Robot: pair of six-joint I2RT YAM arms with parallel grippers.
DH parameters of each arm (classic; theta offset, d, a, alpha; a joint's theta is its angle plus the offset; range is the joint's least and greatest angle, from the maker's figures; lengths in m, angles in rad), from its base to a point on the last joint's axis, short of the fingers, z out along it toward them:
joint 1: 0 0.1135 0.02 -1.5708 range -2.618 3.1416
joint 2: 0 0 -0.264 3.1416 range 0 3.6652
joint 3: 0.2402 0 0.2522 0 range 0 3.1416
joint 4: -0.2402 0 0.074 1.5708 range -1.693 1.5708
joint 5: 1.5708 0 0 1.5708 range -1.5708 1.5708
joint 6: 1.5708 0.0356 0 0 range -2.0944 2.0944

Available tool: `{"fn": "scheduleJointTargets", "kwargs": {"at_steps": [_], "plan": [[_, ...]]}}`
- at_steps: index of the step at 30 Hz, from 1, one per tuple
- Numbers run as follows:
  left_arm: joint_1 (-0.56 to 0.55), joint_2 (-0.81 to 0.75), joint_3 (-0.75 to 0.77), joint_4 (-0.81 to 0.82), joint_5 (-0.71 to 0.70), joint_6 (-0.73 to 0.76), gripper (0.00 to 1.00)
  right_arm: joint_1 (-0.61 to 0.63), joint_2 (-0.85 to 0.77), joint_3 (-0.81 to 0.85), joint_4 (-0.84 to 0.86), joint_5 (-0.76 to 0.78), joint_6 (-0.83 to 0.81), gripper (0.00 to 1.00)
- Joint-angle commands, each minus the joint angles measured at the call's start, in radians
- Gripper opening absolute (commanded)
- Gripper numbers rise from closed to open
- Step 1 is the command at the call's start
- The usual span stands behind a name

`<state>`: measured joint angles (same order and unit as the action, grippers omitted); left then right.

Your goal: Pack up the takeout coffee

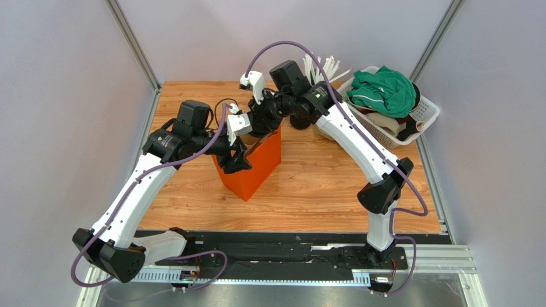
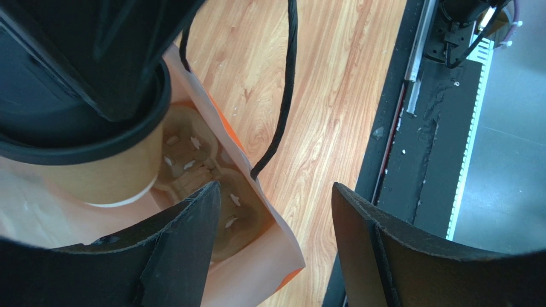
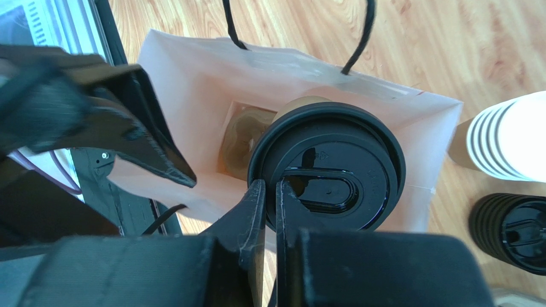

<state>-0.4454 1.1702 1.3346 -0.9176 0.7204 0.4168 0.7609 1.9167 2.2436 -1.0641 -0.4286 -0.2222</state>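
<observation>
The takeout coffee (image 3: 327, 169), a tan paper cup under a round black lid, hangs in the mouth of the orange bag (image 1: 256, 169). My right gripper (image 3: 270, 192) is shut on the lid's rim, one finger over the lid and one outside it. In the left wrist view the cup (image 2: 109, 173) is at the upper left, above a brown cup carrier (image 2: 211, 173) on the bag's floor. My left gripper (image 2: 275, 204) is open and straddles the bag's near wall (image 2: 256, 256) without pinching it. One finger is inside the bag and the other outside.
A stack of lidless paper cups (image 3: 506, 137) and a stack of black lids (image 3: 512, 230) stand beside the bag. A white basket (image 1: 397, 128) of clothes sits at the back right. The bag's black handle (image 2: 288, 83) loops over the wooden table (image 1: 333, 185).
</observation>
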Motion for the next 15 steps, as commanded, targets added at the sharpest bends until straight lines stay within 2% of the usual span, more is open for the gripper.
{"fn": "scheduleJointTargets", "kwargs": {"at_steps": [1, 9, 15], "plan": [[0.033, -0.047, 0.028, 0.003, 0.004, 0.019, 0.73, 0.011, 0.038, 0.033, -0.036, 0.008, -0.002, 0.0], [0.074, -0.081, 0.026, 0.013, -0.022, 0.005, 0.73, 0.012, 0.119, 0.091, -0.074, 0.025, -0.016, 0.0], [0.097, -0.09, 0.002, 0.055, -0.113, -0.03, 0.74, 0.012, 0.157, 0.105, -0.069, 0.027, -0.017, 0.0]]}}
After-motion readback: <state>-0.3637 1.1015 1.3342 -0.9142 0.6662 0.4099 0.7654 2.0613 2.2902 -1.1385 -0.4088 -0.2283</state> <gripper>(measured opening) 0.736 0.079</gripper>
